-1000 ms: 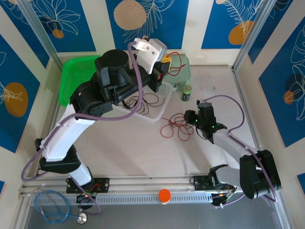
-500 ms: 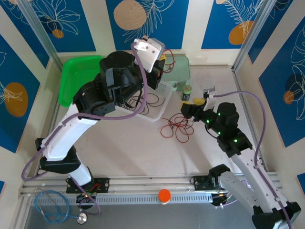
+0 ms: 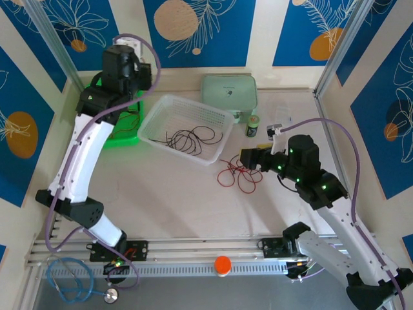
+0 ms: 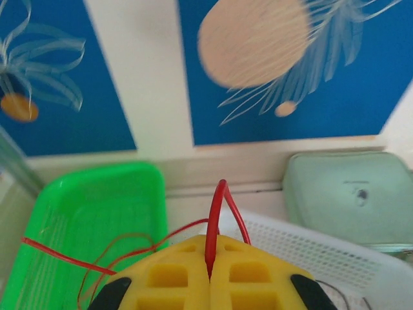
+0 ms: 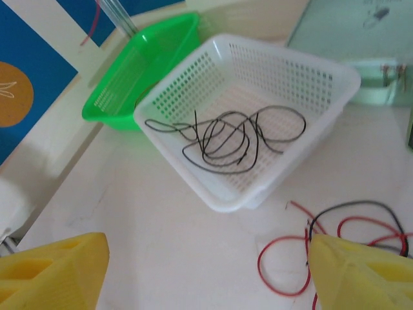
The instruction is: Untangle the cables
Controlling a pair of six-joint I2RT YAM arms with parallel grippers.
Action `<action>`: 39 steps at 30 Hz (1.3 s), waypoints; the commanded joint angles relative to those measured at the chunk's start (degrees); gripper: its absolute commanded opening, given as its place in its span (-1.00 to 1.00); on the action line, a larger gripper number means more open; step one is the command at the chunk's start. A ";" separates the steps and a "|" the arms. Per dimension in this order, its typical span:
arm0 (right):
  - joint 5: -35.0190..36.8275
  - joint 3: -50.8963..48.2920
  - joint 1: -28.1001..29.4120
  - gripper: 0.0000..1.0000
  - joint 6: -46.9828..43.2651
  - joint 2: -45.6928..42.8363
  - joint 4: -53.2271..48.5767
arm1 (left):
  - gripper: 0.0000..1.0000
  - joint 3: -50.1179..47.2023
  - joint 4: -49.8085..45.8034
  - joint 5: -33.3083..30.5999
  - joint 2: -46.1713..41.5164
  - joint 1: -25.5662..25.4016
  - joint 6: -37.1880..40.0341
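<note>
Red cable (image 4: 213, 226) pinched, left tool (image 4: 210, 278) — wrist view

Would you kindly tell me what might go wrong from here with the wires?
The left claw is shut on a red wire trailing into the green tray; lifting could snag its loops on the rim. The right claw stands open beside the table tangle of red and black strands; a grab may take both.

The white basket (image 5: 184, 87) is perforated, glossy plastic; the black cable (image 5: 222, 139) inside it looks smooth-coated; the green tray (image 5: 122, 81) beside it is plastic.
</note>
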 commanded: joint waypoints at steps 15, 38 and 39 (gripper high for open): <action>2.56 -1.22 2.93 0.60 5.67 -0.23 -7.76 | -1.00 -26.58 26.13 15.83 8.22 25.16 -13.17; 7.27 1.16 1.89 0.54 20.56 11.70 -20.25 | 0.20 -27.67 27.60 19.35 15.59 27.53 -15.47; 7.20 0.79 1.17 0.54 21.40 12.48 -20.27 | 0.27 -27.15 27.07 19.72 14.84 27.43 -15.16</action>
